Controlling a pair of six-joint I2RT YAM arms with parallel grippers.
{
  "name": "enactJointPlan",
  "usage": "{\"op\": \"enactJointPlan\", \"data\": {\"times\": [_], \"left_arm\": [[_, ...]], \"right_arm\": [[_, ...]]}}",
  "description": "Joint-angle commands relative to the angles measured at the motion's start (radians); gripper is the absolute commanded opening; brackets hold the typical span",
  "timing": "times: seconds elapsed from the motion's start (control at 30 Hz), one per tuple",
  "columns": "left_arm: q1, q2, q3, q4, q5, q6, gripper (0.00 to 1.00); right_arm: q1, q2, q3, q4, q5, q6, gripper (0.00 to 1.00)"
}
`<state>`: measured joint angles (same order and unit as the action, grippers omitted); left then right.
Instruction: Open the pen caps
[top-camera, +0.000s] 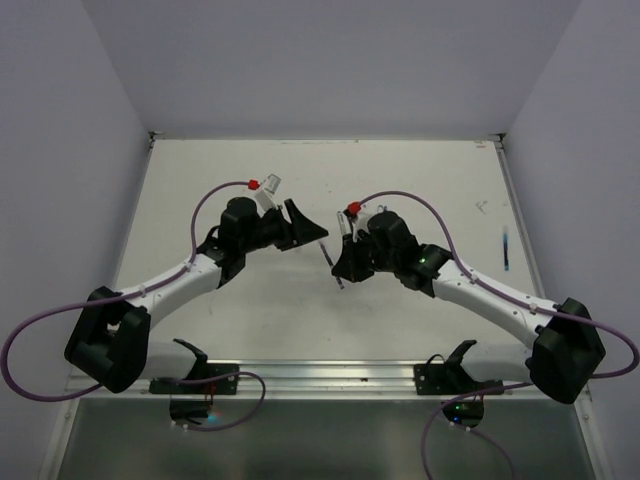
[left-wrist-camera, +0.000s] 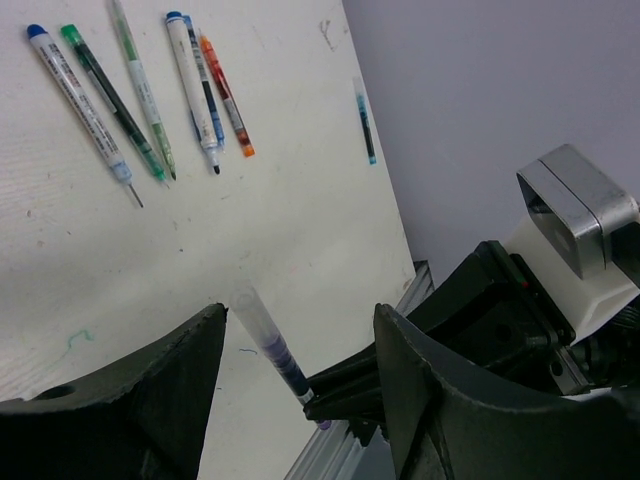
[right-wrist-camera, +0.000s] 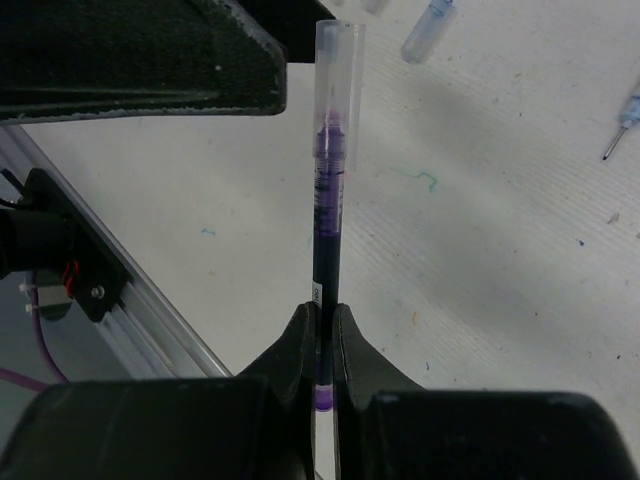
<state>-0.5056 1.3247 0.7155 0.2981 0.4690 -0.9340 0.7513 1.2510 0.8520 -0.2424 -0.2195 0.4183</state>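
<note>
- Two arms meet over the middle of the worktop (top-camera: 250, 320), their grippers facing each other and close together.
- The right gripper (right-wrist-camera: 323, 322) has its fingers pressed together on the lower barrel of a purple pen (right-wrist-camera: 327, 240), pinching it so that the pen stands out straight from the fingertips.
- The clear cap (right-wrist-camera: 338, 75) is seated on the far end of that pen.
- The left gripper (left-wrist-camera: 297, 335) has its fingers spread wide. The capped end of the pen lies in the gap between them, nearer one finger. Contact cannot be told.
- Six pens (left-wrist-camera: 193, 85) lie side by side on the worktop in the left wrist view, tips bare and roughly parallel. The top view does not show them.
- One further teal pen (left-wrist-camera: 365, 120) lies alone, well apart from that group, near the right edge of the worktop.
- One bluish loose cap (right-wrist-camera: 425, 30) lies on the worktop beyond the held pen in the right wrist view.
</note>
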Motion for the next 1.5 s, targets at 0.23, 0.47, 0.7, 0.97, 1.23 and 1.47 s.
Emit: {"op": "enactJointPlan", "data": {"times": [0.23, 0.47, 0.7, 0.97, 1.23, 1.47], "left_arm": [[0.006, 0.004, -0.027, 0.065, 0.028, -0.023, 0.61], [0.006, -0.012, -0.047, 0.078, 0.034, -0.035, 0.53], [0.006, -0.018, -0.065, 0.098, 0.045, -0.057, 0.43], [0.006, -0.012, -0.059, 0.107, 0.043, -0.069, 0.19], [0.006, 0.001, -0.077, 0.150, 0.075, -0.110, 0.00], [0.006, -0.005, -0.085, 0.159, 0.091, -0.123, 0.00]], "right_arm": [[0.098, -0.013, 0.018, 0.051, 0.055, 0.042, 0.00], [0.108, -0.027, 0.016, 0.069, 0.111, 0.050, 0.00], [0.106, -0.012, 0.019, 0.092, 0.115, 0.057, 0.00], [0.109, -0.015, 0.010, 0.091, 0.104, 0.060, 0.00], [0.111, 0.010, 0.045, 0.083, 0.117, 0.030, 0.36], [0.111, 0.091, 0.113, 0.081, 0.123, 0.008, 0.39]]}}
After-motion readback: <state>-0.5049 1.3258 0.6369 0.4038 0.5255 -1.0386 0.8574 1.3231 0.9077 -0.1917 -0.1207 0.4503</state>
